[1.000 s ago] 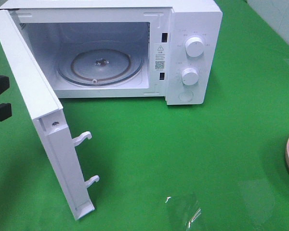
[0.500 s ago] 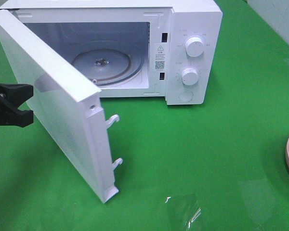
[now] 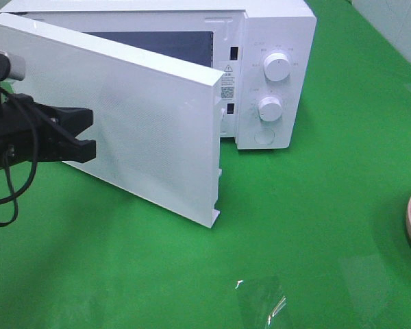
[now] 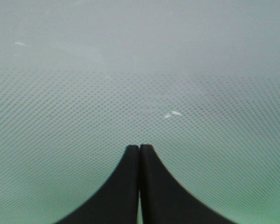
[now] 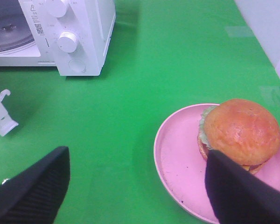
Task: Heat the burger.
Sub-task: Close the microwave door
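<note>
Burger [image 5: 238, 133] sits toward one side of a pink plate [image 5: 177, 158] on the green counter [image 5: 177, 56], well apart from the white microwave [image 3: 274, 68]. It looks soft and stacked, its glossy bun likely slippery, so I'd judge a gentle hold low across the bun's sides safest; squeezing hard could shear the layers. The right claw [image 5: 140, 186] hangs to the left of the plate, spread wide and empty. The left claw [image 4: 139, 154] has its fingers pressed together, tip against the microwave door [image 3: 144, 116], which stands partly swung across the opening.
</note>
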